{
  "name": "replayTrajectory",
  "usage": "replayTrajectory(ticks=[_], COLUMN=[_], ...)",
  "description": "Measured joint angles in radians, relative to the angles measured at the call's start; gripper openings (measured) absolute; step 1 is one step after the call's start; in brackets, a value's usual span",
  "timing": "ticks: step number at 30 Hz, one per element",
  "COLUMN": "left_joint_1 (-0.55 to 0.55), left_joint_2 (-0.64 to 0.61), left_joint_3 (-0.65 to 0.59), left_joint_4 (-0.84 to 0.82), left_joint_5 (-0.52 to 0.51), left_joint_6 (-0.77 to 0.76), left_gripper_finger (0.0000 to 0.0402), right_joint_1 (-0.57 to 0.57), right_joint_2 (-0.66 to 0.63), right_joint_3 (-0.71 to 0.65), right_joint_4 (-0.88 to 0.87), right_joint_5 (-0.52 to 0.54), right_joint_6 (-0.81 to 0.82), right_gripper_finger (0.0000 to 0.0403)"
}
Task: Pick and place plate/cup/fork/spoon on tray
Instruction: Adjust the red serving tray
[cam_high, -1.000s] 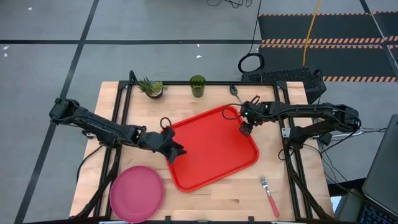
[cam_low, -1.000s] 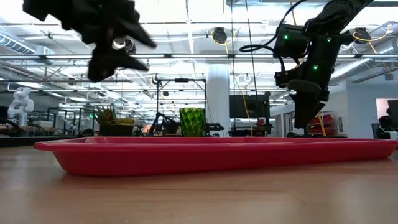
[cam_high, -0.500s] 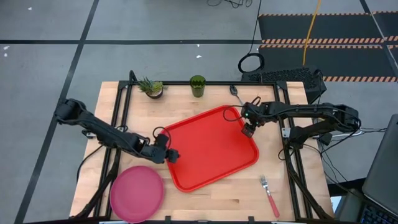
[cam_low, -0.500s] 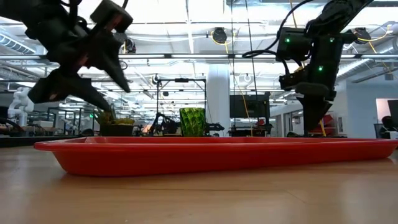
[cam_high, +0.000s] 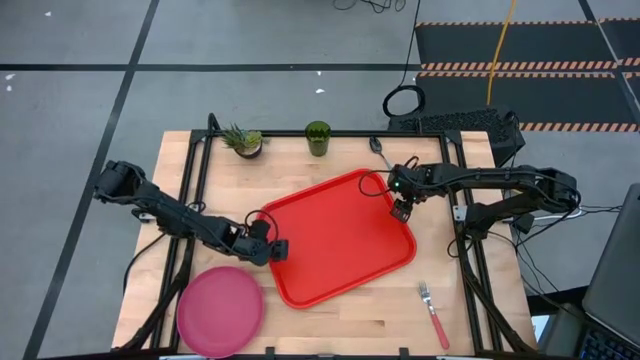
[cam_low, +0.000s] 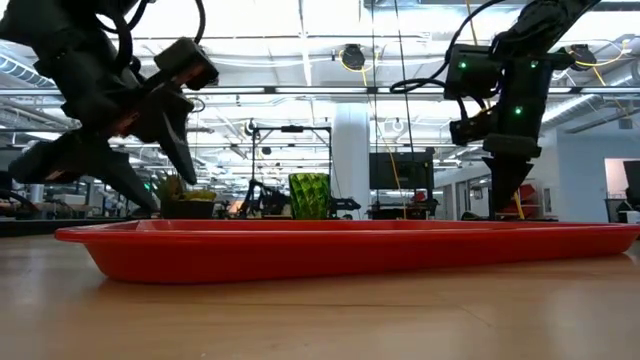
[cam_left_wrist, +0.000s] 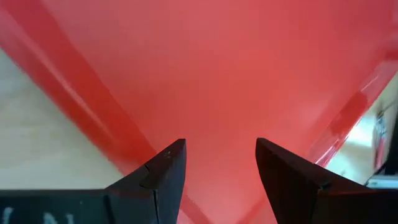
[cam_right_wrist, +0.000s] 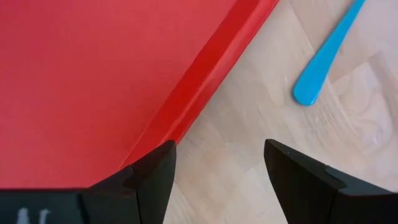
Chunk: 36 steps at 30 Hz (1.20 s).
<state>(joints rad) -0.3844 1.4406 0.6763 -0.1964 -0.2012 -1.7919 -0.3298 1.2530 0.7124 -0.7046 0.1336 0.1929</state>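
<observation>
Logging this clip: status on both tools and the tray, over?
Left tool open, empty, at tray's left rim. Right tool open, empty, at its right rim. Tray bare; plate, cup, fork, spoon on table. Nothing blocking.

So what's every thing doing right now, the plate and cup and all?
Tray: flat on the table, nothing in it.
Plate: on the table, off the tray.
Cup: upright beside the plant.
Fork: lying on the table.
Spoon: lying beside the tray.
Left gripper: open, at the tray's edge.
Right gripper: open, over the tray's rim.
</observation>
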Motion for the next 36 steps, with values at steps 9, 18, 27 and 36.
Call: replayTrajectory(ticks=[9,18,27,36], left_joint_1=[0.013,-0.008,0.023,0.063], left_joint_2=[-0.001,0.041,0.170,0.175], left_joint_3=[0.194,0.215,0.218,0.214], left_joint_4=[-0.394,-0.437,-0.343,-0.385], left_joint_5=[0.043,0.043,0.112,0.135], left_joint_6=[-0.036,-0.147,-0.171,-0.148], left_gripper_finger=[0.0195,0.0195,0.0195,0.0195], right_joint_1=[0.000,0.000,-0.005,-0.030], right_joint_2=[0.000,0.000,0.000,0.000], right_joint_3=[0.000,0.000,0.000,-0.057], right_joint_4=[-0.002,0.002,0.035,0.090], right_joint_5=[0.003,0.004,0.029,0.054], right_joint_6=[-0.047,-0.080,-0.111,-0.156], right_gripper_finger=[0.0238,0.0238,0.0238,0.0238])
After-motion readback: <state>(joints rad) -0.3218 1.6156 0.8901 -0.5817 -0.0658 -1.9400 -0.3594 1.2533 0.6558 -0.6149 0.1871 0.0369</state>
